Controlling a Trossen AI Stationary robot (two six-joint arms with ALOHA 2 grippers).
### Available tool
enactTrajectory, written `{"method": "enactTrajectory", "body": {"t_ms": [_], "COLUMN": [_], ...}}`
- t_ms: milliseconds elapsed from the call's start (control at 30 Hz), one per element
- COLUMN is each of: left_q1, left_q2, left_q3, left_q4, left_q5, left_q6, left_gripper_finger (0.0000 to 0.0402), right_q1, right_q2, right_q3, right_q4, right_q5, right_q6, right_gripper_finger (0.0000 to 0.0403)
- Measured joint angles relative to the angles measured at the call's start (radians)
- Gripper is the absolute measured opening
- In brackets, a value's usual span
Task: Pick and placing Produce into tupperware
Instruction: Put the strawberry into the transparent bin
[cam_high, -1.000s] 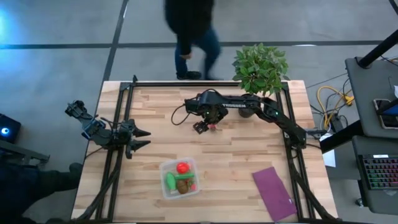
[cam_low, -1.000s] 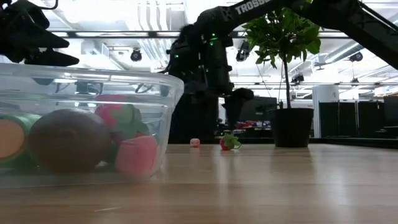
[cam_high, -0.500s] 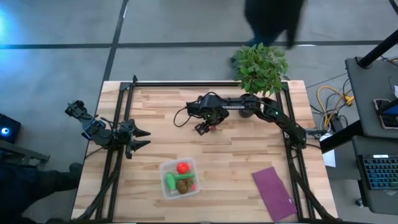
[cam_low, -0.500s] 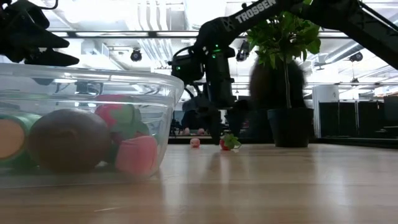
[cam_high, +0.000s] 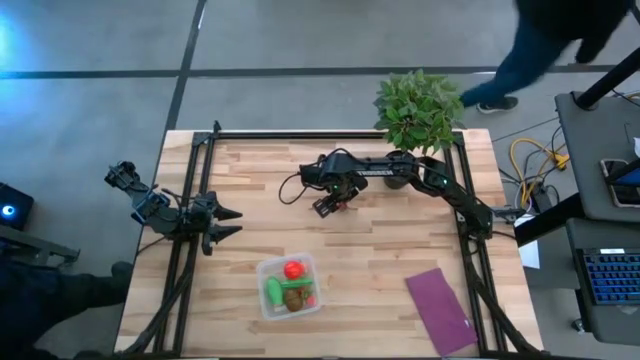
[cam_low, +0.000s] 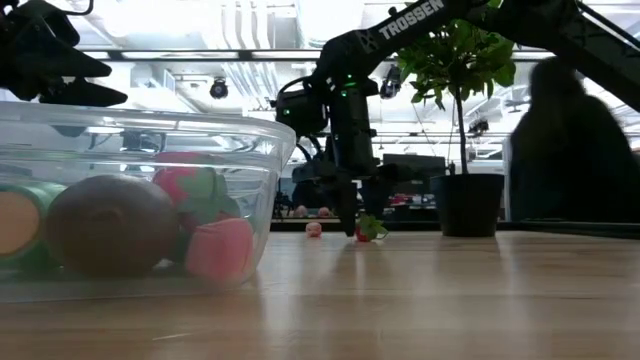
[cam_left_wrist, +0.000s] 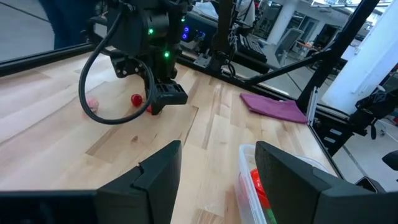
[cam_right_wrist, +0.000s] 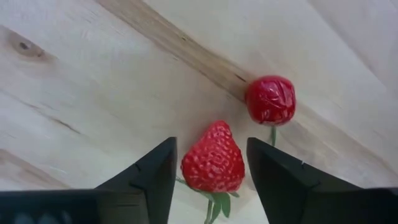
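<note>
1. Down at the tabletop, the right gripper (cam_right_wrist: 208, 177) is partly open, its two dark fingers (cam_right_wrist: 146, 180) flanking a small red toy strawberry (cam_right_wrist: 213, 158) without visibly pressing it; a round red cherry-like piece (cam_right_wrist: 270, 99) lies just beside.
2. Upper centre of the high view, the right arm (cam_high: 420, 175) reaches left from the leafy potted plant (cam_high: 418, 105).
3. Left gripper (cam_high: 222, 222) hovers released at the left edge.
4. Lower centre, the clear square plastic tupperware (cam_high: 288, 286) holds a red ball (cam_high: 293, 269), green pieces and a brown oval.
</note>
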Motion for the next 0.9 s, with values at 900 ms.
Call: {"method": "enactTrajectory", "body": {"t_ms": [900], "left_q1": [0.0], "left_q2": [0.0], "left_q3": [0.0], "left_q4": [0.0], "left_q5": [0.0], "left_q6": [0.0], "left_gripper_finger": [0.0192], "right_q1": [0.03], "right_q2": [0.0], "right_q3": [0.086], "right_q4": [-0.109], "right_q5": [-0.036], "right_q6": [-0.017], "right_gripper_finger": [0.0145]}}
